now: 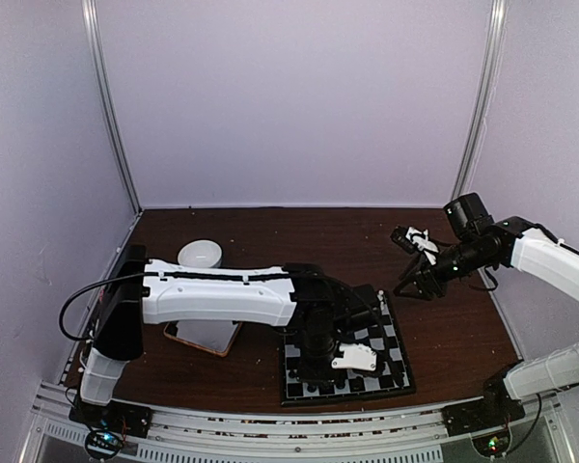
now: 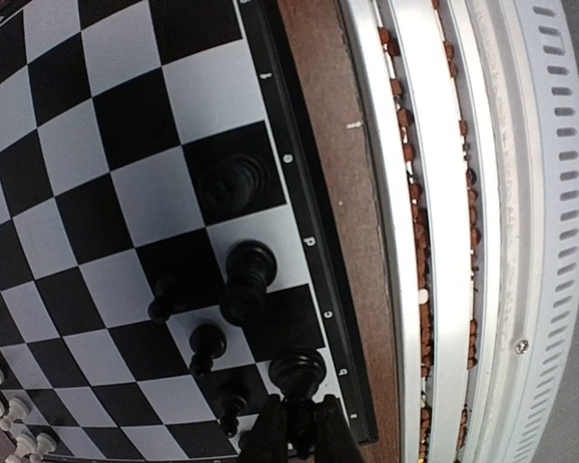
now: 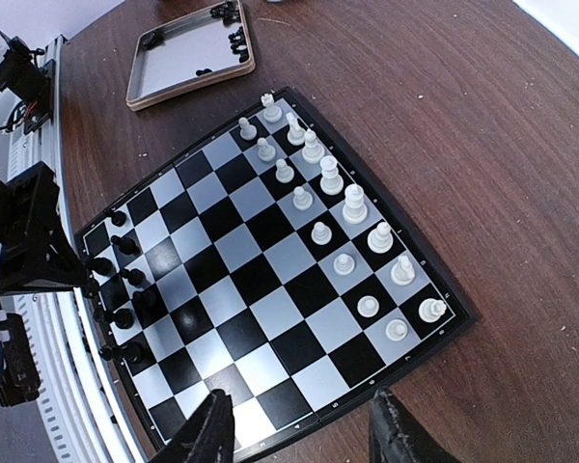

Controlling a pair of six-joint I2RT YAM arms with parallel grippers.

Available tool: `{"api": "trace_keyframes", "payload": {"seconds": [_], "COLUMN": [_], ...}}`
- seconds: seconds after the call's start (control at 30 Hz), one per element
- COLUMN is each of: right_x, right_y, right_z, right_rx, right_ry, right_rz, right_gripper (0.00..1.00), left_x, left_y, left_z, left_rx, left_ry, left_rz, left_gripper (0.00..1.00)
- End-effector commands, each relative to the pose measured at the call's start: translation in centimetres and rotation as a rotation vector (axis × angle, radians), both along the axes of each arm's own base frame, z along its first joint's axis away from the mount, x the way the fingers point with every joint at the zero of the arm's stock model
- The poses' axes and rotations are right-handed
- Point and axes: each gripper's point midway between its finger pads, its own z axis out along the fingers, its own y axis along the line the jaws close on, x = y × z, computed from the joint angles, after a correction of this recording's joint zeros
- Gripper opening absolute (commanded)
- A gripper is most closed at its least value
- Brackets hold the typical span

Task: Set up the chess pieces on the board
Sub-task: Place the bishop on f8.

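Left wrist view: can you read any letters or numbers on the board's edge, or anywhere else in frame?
"d", "c", "b": white letters on the board border, upside down in this view.
Two marks further along that border: too blurred to read.
Top and right wrist views: border marks too small to read; no other text.

Checkered board (image 3: 261, 280), white pieces (image 3: 354, 204) ranked, black pieces (image 2: 248, 275) clustered

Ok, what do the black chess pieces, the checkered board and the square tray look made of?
Glossy black chess pieces: probably moulded plastic, given the bright highlights on their rounded heads. Flat black-and-grey checkered board: smooth with a faint sheen; printed plastic or laminated card, can't tell which. Shallow square tray: tan rim looks wooden, pale floor smooth and matte.
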Motion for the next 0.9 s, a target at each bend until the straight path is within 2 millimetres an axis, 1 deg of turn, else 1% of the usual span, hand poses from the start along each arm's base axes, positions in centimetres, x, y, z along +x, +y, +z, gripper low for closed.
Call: {"api": "trace_keyframes", "payload": {"seconds": [0.0,0.2,0.5,0.87], "right_x": [-0.2,-0.3,-0.4,-0.4], "right_y": [0.1,0.1,0.1,0.1], "right_z": [-0.2,-0.2,-0.2,-0.2], "right_rx": [0.008,0.011,0.009,0.007], "right_ry": [0.013,0.013,0.013,0.014], "right_rz": [0.018,0.025,0.029,0.033], "right_gripper": [0.48,0.48,0.48,0.48], "left_x": [0.6,0.7,0.7,0.6], "left_y": [-0.5,-0.6,-0.6,-0.6], "left_z": [0.0,-0.2,-1.2,-1.6], "left_rx": [-0.003,0.001,0.024,0.031], "left_ry": [-0.02,-0.023,-0.016,-0.01], "left_rz": [-0.013,-0.013,-0.016,-0.016], "left_gripper": [0.07,0.07,0.07,0.09]}}
